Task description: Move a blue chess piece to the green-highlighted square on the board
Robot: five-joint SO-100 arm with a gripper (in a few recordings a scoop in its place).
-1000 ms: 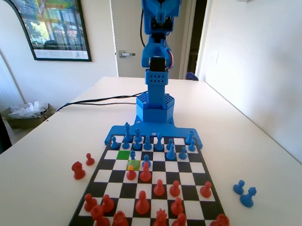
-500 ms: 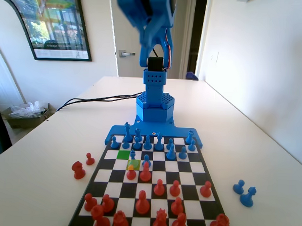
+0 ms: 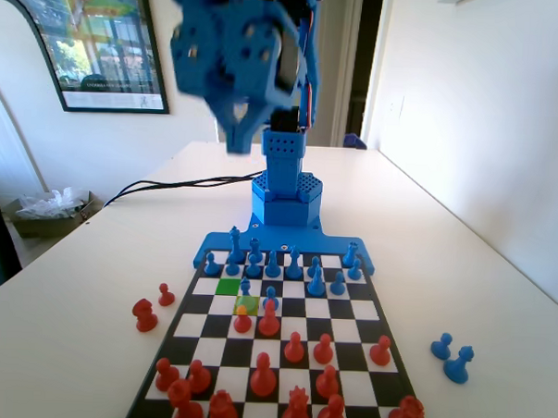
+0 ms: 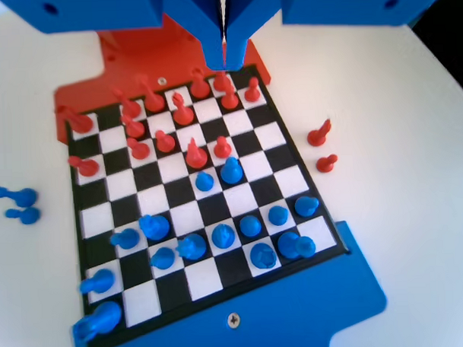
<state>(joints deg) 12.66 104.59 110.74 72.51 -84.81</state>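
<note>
Blue plastic made up the gripper (image 3: 237,144), which hung high above the table (image 3: 100,284) at the far end of the fixed view, left of the arm's base column, blurred and pointing down. In the wrist view its two jaws met at a thin seam (image 4: 225,59) with nothing between them, so they stood pressed together and empty. The board (image 3: 367,316) lay flat below, its blue edge joined to the arm's base. The green-highlighted square (image 3: 227,285) sat in the second column from the left in the fixed view, near the blue side, with no piece on it. The blue chess piece (image 3: 245,287), a bishop, stood diagonally in front and to the right of that square, on a duller yellow-olive square (image 3: 247,304); a red pawn (image 3: 243,320) stood just in front of that tinted square. Two blue pieces (image 3: 450,356) lay off the board on the table at the right, two red ones (image 3: 150,308) at the left. A framed poster (image 3: 87,39) hung on the wall; its lettering was too small to read.
</note>
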